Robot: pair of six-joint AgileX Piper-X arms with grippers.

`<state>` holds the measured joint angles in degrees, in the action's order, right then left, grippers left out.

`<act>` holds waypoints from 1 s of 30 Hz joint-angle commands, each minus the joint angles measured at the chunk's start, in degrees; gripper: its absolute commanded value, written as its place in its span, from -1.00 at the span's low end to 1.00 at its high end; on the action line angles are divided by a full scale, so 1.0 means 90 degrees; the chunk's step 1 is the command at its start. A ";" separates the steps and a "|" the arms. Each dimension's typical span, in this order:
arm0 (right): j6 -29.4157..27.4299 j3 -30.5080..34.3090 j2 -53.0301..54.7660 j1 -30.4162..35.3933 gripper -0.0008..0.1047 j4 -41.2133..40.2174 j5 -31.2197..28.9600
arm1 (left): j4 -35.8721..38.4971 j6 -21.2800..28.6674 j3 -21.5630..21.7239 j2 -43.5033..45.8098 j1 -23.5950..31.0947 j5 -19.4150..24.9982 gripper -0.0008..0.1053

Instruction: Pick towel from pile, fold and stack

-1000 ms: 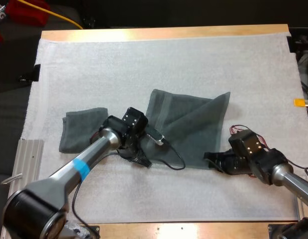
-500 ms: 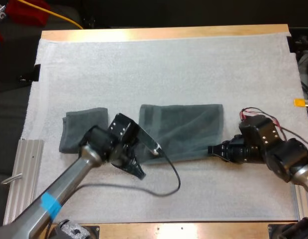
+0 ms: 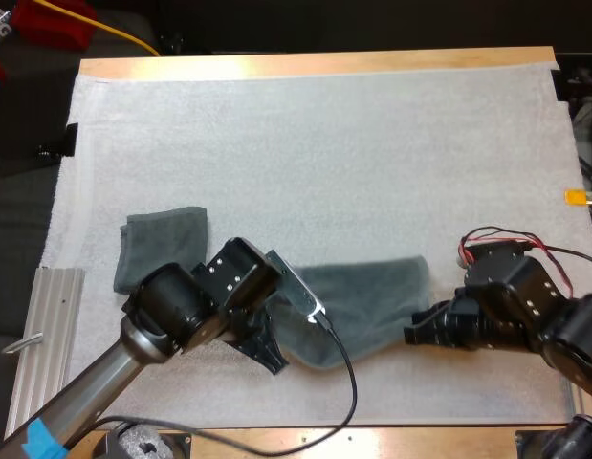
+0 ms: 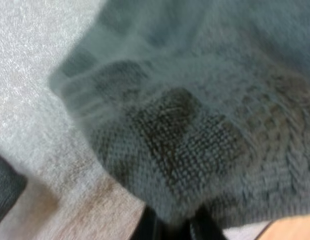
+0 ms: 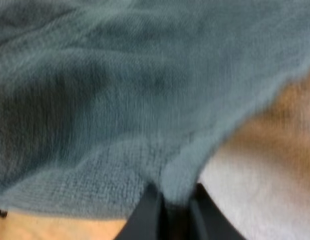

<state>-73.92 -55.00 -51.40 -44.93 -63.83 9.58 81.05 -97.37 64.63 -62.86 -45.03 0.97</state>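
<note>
A dark grey-green towel point(image 3: 358, 306) hangs in a sagging band between my two grippers, high over the white mat's front half. My left gripper point(image 3: 274, 356) is shut on its left corner; in the left wrist view the cloth point(image 4: 195, 145) is pinched between the black fingers point(image 4: 149, 227). My right gripper point(image 3: 415, 332) is shut on the towel's right corner, and the right wrist view has the fabric point(image 5: 119, 100) pressed between its fingers point(image 5: 149, 215). A second towel point(image 3: 162, 247), folded, lies flat at the mat's left.
The white mat point(image 3: 324, 143) covers nearly the whole table, with its far half bare. A metal rail point(image 3: 42, 335) runs along the table's left front edge. The wooden table edge point(image 3: 372, 442) lies below the grippers.
Both grippers have lifted and pulled toward the front edge with the towel. It went from a flat spread with one corner folded over to a narrow sagging band held at both ends.
</note>
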 commanded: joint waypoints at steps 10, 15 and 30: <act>0.0805 -0.1021 0.0332 -0.1370 -0.97 -0.1250 -0.0662 | 0.1013 -0.1228 0.0568 0.0098 -0.1562 0.0461 -0.98; 0.1402 -0.1154 0.0424 -0.2189 -0.97 -0.1741 -0.0955 | 0.1013 -0.1783 0.0789 0.0098 -0.2320 0.0460 -0.98; 0.2069 -0.1065 0.0232 -0.3111 -0.97 -0.1891 -0.2095 | 0.1002 -0.1977 0.0716 -0.0223 -0.2219 0.0730 -0.98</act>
<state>-55.24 -64.73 -49.04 -72.84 -80.66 -8.06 88.45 -114.63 71.23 -64.60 -65.08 6.55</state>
